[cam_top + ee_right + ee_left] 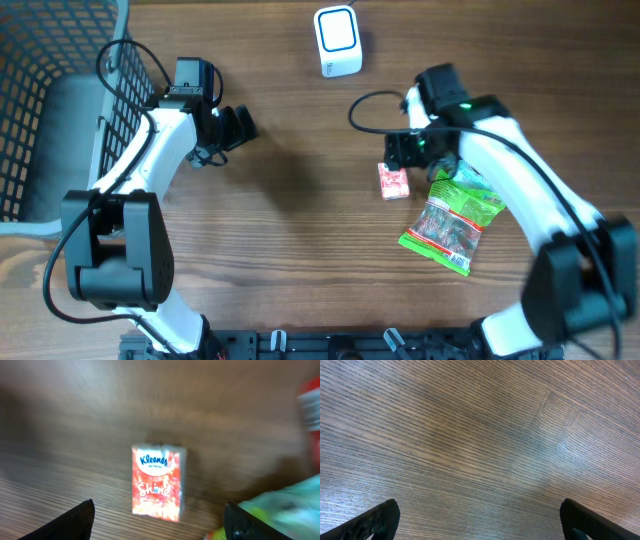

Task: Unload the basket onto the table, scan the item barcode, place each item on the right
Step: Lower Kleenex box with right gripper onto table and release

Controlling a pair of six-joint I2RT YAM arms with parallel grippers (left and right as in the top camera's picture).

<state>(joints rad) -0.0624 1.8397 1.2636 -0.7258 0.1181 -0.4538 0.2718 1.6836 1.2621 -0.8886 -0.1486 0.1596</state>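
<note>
Right gripper (159,522): jaws wide apart, nothing held. Tissue pack (158,482) lay flat on table (300,230) just ahead, well apart from scanner (337,41). Left gripper (479,520) spread wide, empty. Judged step: pickup. Next move needs grip on pack, barcode turned toward scanner.

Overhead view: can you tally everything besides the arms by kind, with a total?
White box-shaped scanner device: 1
Red Kleenex tissue pack: 1
Green plastic snack bag: 1
Grey wire basket: 1
Red and light-blue packet: 1
Total: 5
</note>
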